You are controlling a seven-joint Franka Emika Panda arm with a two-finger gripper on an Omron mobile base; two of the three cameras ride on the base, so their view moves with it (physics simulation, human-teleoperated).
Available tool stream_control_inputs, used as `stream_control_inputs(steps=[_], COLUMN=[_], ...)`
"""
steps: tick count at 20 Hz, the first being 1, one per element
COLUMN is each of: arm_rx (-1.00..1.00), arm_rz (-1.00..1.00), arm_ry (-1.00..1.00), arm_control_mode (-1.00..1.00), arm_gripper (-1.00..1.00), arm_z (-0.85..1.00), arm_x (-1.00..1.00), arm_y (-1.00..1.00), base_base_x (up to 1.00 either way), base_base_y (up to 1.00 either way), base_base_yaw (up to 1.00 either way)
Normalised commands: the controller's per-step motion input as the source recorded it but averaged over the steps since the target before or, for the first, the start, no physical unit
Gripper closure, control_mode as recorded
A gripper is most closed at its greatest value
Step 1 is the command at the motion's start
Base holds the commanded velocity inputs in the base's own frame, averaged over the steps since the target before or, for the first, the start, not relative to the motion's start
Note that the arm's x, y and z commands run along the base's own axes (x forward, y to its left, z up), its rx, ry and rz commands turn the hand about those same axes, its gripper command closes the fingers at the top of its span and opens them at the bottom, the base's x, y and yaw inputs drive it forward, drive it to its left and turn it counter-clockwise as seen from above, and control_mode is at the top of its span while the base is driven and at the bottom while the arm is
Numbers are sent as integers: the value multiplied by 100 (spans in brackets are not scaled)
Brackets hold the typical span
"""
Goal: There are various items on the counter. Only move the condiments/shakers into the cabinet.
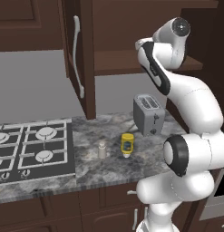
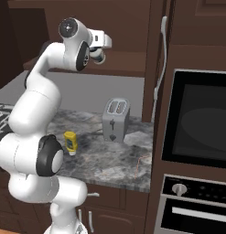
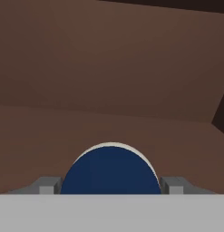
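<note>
The gripper (image 3: 111,188) grips the white jar (image 3: 111,170) by its blue lid, up at the cabinet (image 1: 131,61) shelf. Below the cabinet, the yellow bottle (image 1: 127,144) and grey shaker (image 1: 102,150) stand on the counter (image 1: 109,165).

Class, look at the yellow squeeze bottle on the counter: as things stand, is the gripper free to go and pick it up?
Probably not yet. The gripper is up in the cabinet with the blue-lidded jar between its fingers. The yellow squeeze bottle itself stands unobstructed on the counter.
</note>
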Motion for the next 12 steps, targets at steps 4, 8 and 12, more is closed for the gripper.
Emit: stream_control_inputs(steps=[4, 8, 12], arm_rx=[0, 0, 0], arm_rz=[0, 0, 0], arm_ry=[-2, 0, 0], arm_control_mode=[-100, -100, -100], arm_gripper=[100, 100, 100], arm_z=[0, 0, 0], arm_x=[-6, 0, 5], arm_y=[0, 0, 0], base_base_x=[0, 0, 0], base_base_y=[0, 0, 0], base_base_yaw=[0, 0, 0])
